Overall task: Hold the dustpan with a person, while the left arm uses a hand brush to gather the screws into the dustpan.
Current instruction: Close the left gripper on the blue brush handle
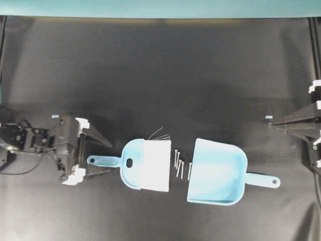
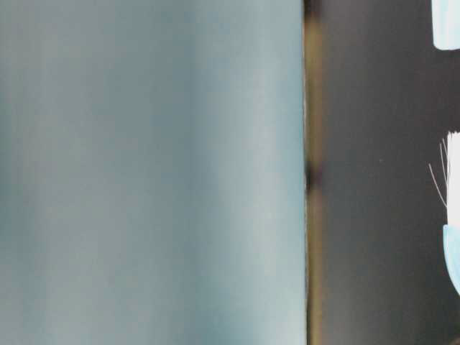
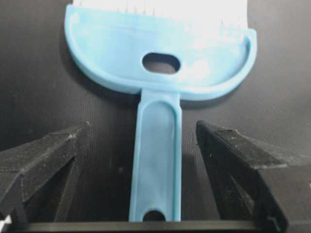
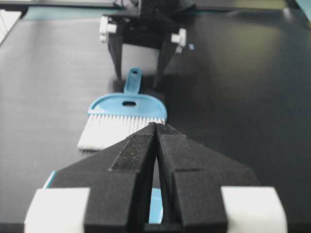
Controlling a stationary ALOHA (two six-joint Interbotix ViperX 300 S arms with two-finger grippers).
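Now hand brush (image 3: 158,160) handle lies between open left gripper (image 3: 141,141) fingers

We see the left black robot arm (image 1: 35,143) lying low at the left side of the overhead view, its wrist directed toward the middle. Its lattice-framed pincer with white clips (image 1: 98,156) has the two dark fingers (image 3: 43,158) spread wide, one on each side of a light blue plastic brush handle (image 3: 156,155), and in the left wrist view neither finger touches it. The right black pointed pincer (image 1: 281,120) stays at the far right edge of the overhead view, well apart from the left one. In the right wrist view its two foam-covered fingers (image 4: 133,160) are pressed together, tip to tip, with nothing between them.
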